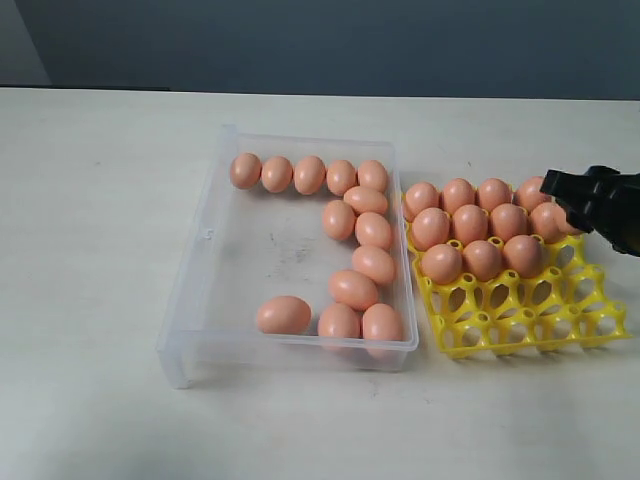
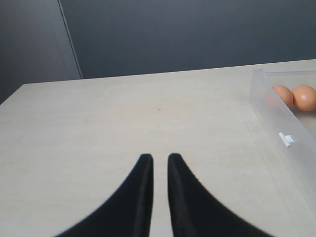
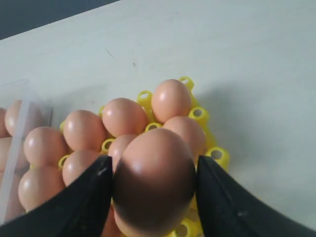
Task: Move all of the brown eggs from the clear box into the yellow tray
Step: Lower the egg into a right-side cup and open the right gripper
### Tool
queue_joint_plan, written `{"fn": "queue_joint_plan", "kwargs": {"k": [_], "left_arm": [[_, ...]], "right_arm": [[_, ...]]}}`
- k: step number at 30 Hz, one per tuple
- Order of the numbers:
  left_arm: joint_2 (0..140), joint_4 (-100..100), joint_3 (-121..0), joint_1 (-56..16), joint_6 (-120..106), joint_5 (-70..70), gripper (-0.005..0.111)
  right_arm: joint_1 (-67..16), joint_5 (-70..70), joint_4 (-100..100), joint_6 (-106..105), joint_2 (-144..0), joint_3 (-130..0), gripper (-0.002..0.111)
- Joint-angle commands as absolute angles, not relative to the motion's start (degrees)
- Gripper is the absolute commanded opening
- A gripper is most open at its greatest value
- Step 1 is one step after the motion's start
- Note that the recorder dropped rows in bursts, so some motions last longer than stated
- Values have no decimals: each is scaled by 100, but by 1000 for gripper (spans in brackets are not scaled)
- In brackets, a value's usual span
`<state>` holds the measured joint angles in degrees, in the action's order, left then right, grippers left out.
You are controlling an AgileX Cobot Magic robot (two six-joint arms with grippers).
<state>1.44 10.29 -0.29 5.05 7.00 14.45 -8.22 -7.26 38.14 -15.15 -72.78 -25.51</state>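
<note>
The clear box (image 1: 192,300) lies mid-table with several brown eggs (image 1: 284,314) along its far and right sides. To its right the yellow tray (image 1: 530,312) has eggs (image 1: 470,224) in its three back rows. My right gripper (image 1: 572,196) hovers over the tray's far right corner. The right wrist view shows this gripper (image 3: 153,170) shut on a brown egg (image 3: 155,182) above the tray (image 3: 217,155). The exterior view does not show my left gripper. The left wrist view shows that gripper (image 2: 160,158) slightly open and empty over bare table, left of the box (image 2: 281,118).
The two front rows of tray cups (image 1: 520,325) hold nothing. The table (image 1: 100,220) left of the box is bare, and a dark wall runs behind its far edge.
</note>
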Motion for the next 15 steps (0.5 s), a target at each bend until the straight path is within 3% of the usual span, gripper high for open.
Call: {"fn": "queue_joint_plan", "kwargs": {"k": [1, 15], "left_arm": [[150, 1016, 0, 502, 705, 1374, 12], [150, 1016, 0, 502, 705, 1374, 12]], "right_arm": [[-730, -763, 3804, -1573, -7538, -2521, 0], [-730, -1540, 3763, -1602, -8628, -2511, 0]]}}
